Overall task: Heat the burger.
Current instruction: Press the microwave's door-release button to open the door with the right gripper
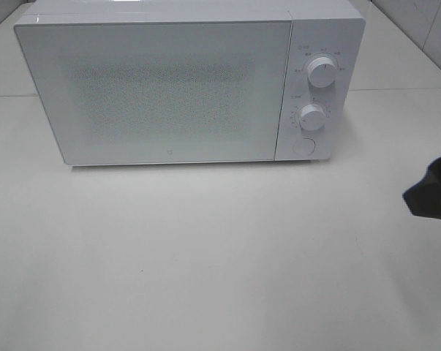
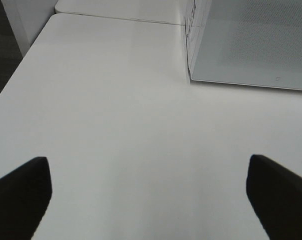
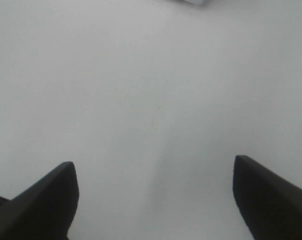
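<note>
A white microwave [image 1: 169,88] stands with its frosted door [image 1: 158,91] shut at the back of a white table [image 1: 205,256]. Its two dials [image 1: 321,73] [image 1: 312,117] and a round button [image 1: 303,146] are stacked down the right-hand panel. The burger shows in none of the three views, and nothing can be made out through the door's speckled pane, so where it lies relative to either gripper cannot be told. The left gripper [image 2: 148,185] hangs over bare tabletop with its dark fingers [image 2: 20,195] spread wide and nothing between them; a front corner of the microwave [image 2: 251,45] sits ahead of it and off to one side. The right gripper [image 3: 153,185] is likewise parted and empty above the plain surface (in the high view only a dark piece of that arm [image 1: 432,191] pokes in at the right edge, well clear of the microwave).
</note>
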{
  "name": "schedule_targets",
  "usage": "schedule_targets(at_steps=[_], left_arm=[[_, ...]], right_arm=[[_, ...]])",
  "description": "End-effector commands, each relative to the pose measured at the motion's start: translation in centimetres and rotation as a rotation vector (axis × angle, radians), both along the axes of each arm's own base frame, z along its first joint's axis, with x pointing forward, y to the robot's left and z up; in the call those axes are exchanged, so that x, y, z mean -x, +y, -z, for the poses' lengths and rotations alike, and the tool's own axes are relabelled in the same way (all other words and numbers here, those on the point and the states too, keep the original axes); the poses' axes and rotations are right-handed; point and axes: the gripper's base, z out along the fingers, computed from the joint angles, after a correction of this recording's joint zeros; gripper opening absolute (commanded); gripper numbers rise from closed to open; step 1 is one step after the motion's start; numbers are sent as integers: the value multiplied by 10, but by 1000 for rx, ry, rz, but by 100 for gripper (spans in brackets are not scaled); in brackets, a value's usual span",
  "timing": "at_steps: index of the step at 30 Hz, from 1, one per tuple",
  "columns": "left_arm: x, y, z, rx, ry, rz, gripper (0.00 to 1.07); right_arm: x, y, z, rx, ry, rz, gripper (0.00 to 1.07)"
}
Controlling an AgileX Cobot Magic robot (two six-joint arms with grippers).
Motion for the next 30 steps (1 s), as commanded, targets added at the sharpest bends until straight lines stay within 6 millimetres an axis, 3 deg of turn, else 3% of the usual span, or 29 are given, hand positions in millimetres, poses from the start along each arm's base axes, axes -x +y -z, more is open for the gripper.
schedule_targets(at_steps=[1, 5, 8, 10, 16, 22, 30], left_arm=[[1, -1, 0, 3, -25, 0, 98], [1, -1, 0, 3, -25, 0, 98], [1, -1, 0, 3, -25, 0, 98], [1, -1, 0, 3, -25, 0, 98], [1, -1, 0, 3, -25, 0, 98], [1, -1, 0, 3, -25, 0, 98], [1, -1, 0, 3, -25, 0, 98]], right_arm=[[16, -11, -8, 23, 30, 61, 76], [43, -21, -15, 20, 71, 82, 76], [48, -23, -16, 14, 71, 84, 76], [72, -32, -20, -14, 11, 89, 76], [106, -46, -19, -75, -126, 90, 75], [127, -56, -5, -106, -207, 175, 75], [147, -62, -12, -156, -408, 303, 75]])
